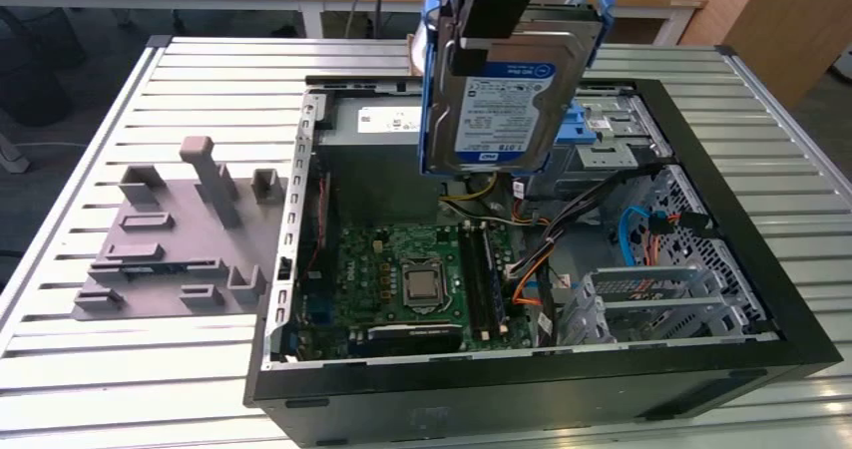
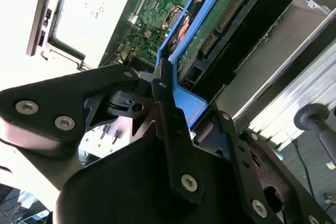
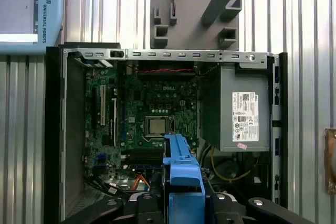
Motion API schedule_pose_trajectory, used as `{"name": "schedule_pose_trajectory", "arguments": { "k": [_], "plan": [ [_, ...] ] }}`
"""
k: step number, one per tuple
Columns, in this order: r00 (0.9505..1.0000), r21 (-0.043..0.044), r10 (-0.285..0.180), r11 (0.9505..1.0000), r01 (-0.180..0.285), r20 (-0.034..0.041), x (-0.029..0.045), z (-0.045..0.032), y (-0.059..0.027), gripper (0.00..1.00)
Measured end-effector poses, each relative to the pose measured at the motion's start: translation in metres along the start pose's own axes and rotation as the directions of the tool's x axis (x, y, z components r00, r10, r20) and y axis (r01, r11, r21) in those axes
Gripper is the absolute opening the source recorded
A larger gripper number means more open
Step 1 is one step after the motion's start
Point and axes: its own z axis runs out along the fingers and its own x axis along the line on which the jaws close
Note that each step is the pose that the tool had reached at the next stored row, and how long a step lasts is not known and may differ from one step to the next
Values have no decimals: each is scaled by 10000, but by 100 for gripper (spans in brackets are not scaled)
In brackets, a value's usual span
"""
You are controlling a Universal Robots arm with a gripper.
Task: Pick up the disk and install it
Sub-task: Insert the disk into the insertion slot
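Disk (image 1: pixel 504 105) hangs upright over the open case (image 1: pixel 533 369); jaws clamped on its blue frame, arm (image 1: pixel 500 0) pointing straight down.

The disk (image 1: pixel 504 100), clamped in the jaws, hangs in free air above the open computer case (image 1: pixel 533 379), whose inside is crowded by the power supply box (image 1: pixel 379 175), loose cables (image 1: pixel 533 259) and a metal drive cage (image 1: pixel 652 304).
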Motion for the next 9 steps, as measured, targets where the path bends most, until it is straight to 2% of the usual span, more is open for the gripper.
{"name": "schedule_pose_trajectory", "arguments": {
  "k": [9],
  "plan": [
    [10000,0,1,10000,-1,-1,103,3,-67,36]
  ]
}}
